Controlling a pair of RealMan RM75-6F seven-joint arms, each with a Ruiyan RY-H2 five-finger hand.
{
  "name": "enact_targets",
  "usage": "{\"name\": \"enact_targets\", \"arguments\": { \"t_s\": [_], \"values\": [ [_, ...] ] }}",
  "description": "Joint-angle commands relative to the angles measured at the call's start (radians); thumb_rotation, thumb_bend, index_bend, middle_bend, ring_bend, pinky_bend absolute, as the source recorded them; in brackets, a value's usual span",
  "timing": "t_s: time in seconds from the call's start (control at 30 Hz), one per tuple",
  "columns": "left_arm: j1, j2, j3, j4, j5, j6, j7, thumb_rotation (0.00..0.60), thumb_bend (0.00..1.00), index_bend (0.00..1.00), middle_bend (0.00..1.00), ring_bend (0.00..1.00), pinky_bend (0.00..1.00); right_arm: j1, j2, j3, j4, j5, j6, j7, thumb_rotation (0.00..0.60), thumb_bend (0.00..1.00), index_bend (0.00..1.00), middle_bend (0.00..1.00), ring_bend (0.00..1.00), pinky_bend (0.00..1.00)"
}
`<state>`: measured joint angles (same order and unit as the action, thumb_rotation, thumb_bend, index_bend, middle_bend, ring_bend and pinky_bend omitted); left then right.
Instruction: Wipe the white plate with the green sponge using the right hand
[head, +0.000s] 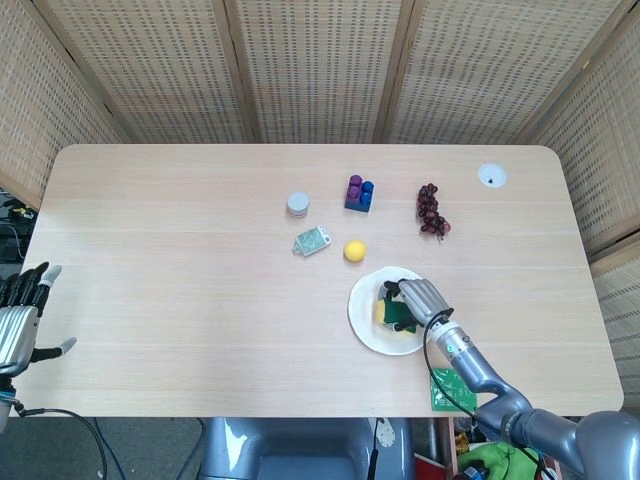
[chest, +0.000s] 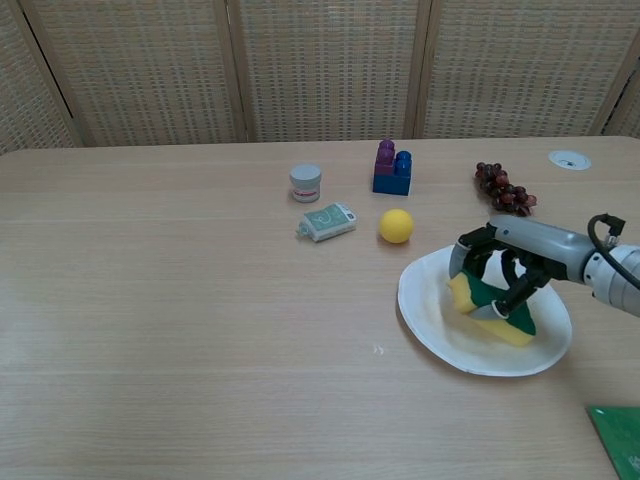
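Observation:
The white plate (head: 371, 330) (chest: 432, 318) lies on the table right of centre, near the front edge. My right hand (head: 418, 300) (chest: 503, 270) holds the green and yellow sponge (head: 390, 312) (chest: 490, 309) down on the plate's inner surface, fingers curled over its top. My left hand (head: 20, 310) is held open over the table's left edge, shown only in the head view.
A yellow ball (chest: 396, 226) sits just behind the plate. Further back are a green tube (chest: 327, 221), a small white jar (chest: 305, 183), a blue and purple block stack (chest: 392, 168) and dark grapes (chest: 503, 188). A green card (chest: 617, 432) lies at the front right corner.

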<state>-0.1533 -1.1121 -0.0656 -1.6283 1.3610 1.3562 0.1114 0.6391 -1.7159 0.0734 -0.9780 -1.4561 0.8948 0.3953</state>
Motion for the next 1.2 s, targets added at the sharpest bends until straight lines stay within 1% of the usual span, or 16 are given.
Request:
{"name": "enact_targets", "arguments": {
  "t_s": [0.03,0.23,0.33,0.53,0.67,0.87,1.2],
  "values": [
    [0.0,0.0,0.001,0.001,0.0,-0.002,-0.002,0.6,0.0,0.0,0.0,0.0,0.0,-0.003,-0.01,-0.007,0.022,-0.003,0.0,0.017,0.6,0.19,0.43,0.51,0.39,0.62],
    [-0.002,-0.001,0.004,0.0,0.002,-0.004,0.002,0.6,0.0,0.0,0.0,0.0,0.0,-0.004,-0.016,-0.02,0.041,-0.016,0.003,0.049,0.6,0.19,0.43,0.51,0.39,0.62],
    [-0.001,0.0,0.004,-0.001,0.001,-0.002,0.0,0.6,0.0,0.0,0.0,0.0,0.0,-0.001,-0.003,-0.019,0.029,-0.028,0.018,0.063,0.6,0.19,0.43,0.51,0.39,0.62],
    [0.0,0.002,0.005,-0.004,0.005,0.001,-0.003,0.6,0.0,0.0,0.0,0.0,0.0,0.007,0.047,0.009,-0.029,-0.033,0.059,0.059,0.6,0.19,0.43,0.51,0.39,0.62],
    [0.001,0.005,0.008,-0.007,0.011,0.003,-0.006,0.6,0.0,0.0,0.0,0.0,0.0,0.008,0.062,0.021,-0.043,0.001,0.033,0.029,0.6,0.19,0.43,0.51,0.39,0.62],
    [0.003,0.006,0.01,-0.01,0.016,0.006,-0.008,0.6,0.0,0.0,0.0,0.0,0.0,0.0,0.029,0.004,0.002,0.03,-0.017,0.025,0.6,0.19,0.43,0.51,0.39,0.62],
    [0.004,0.007,0.01,-0.009,0.014,0.008,-0.009,0.6,0.0,0.0,0.0,0.0,0.0,-0.015,-0.026,-0.033,0.082,0.013,-0.038,0.078,0.6,0.19,0.44,0.51,0.39,0.62]
  ]
}}
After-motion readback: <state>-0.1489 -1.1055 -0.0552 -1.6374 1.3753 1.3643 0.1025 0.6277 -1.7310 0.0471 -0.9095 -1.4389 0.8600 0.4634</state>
